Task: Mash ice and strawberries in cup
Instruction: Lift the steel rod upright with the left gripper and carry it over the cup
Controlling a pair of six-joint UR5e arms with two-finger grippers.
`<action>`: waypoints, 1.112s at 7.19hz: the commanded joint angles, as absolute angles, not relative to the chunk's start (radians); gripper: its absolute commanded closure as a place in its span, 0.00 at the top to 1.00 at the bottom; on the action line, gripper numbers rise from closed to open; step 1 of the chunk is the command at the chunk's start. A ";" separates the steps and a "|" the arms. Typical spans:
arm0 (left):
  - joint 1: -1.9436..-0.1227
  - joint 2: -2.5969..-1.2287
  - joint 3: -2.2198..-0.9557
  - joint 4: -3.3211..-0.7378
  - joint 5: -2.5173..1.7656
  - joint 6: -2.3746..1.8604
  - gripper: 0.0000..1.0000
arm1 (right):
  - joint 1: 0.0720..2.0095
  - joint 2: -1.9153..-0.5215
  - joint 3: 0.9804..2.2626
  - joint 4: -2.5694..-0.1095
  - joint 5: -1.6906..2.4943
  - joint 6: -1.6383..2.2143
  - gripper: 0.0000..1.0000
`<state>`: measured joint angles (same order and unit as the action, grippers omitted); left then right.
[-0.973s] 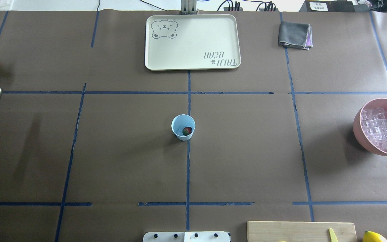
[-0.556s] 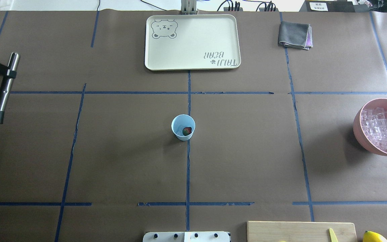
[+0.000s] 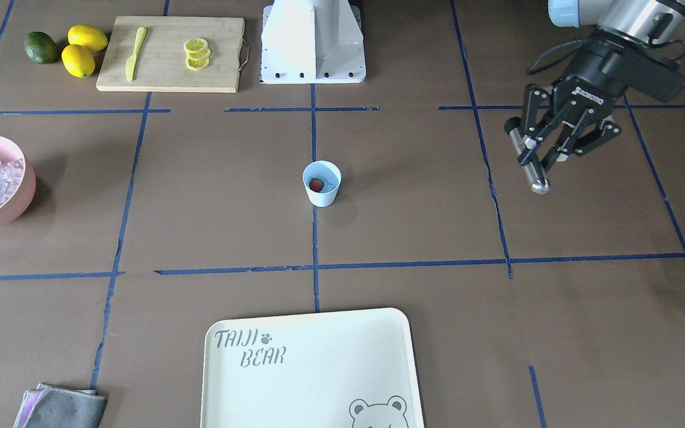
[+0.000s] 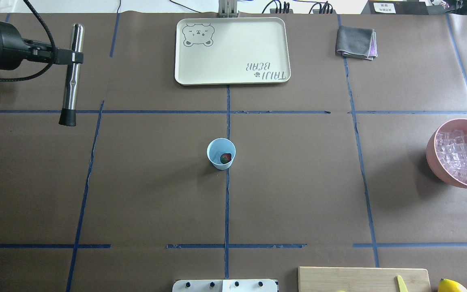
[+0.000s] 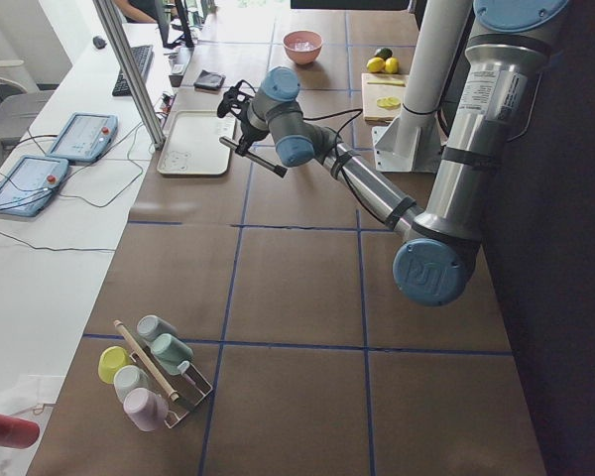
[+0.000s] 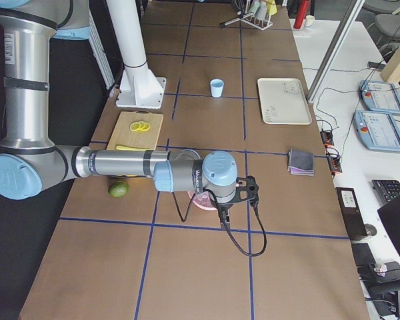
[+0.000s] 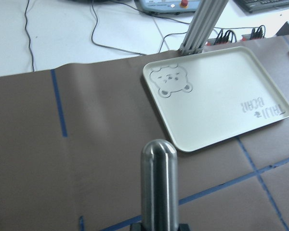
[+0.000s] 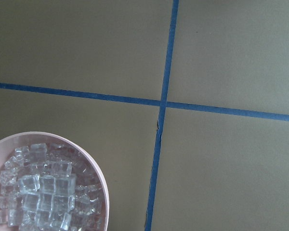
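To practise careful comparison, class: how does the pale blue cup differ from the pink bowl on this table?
The cup is small and pale blue; the bowl is far larger and pink. The cup holds one red strawberry; the bowl holds a heap of ice. Both are round, upright, open-topped.

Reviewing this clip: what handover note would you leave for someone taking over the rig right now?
Left gripper: jaws shut on a metal muddler, held above the table far from the cup.
Right gripper: by the pink bowl; open or shut cannot be told.
Things: cup upright at the table's centre, strawberry inside; ice heaped in the pink bowl.
Done: berry in cup, muddler picked up.
Left: confirm ice is in the cup (unclear here), bring the muddler over, mash.
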<state>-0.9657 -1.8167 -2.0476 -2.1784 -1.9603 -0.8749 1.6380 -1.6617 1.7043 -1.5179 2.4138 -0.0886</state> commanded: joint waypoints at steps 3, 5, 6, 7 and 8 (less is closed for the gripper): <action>-0.795 -1.806 -2.039 -2.704 -1.699 -0.999 0.00 | 1.637 -1.661 1.704 -1.520 2.414 -0.087 0.99; -0.755 -1.812 -2.051 -2.795 -1.536 -0.892 0.00 | 1.637 -1.661 1.700 -1.522 2.416 -0.089 0.99; -0.679 -1.810 -2.048 -2.818 -1.393 -0.768 0.00 | 1.637 -1.661 1.701 -1.523 2.419 -0.087 0.99; -0.553 -1.821 -2.046 -2.818 -1.226 -0.668 0.00 | 1.637 -1.661 1.701 -1.523 2.421 -0.089 0.99; -0.358 -1.859 -2.042 -2.819 -1.021 -0.573 0.00 | 1.635 -1.661 1.700 -1.523 2.421 -0.087 0.99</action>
<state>-0.5470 -1.8281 -2.0455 -2.8133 -1.2392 -0.6890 1.6362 -1.6613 1.7007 -1.5230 2.4197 -0.0882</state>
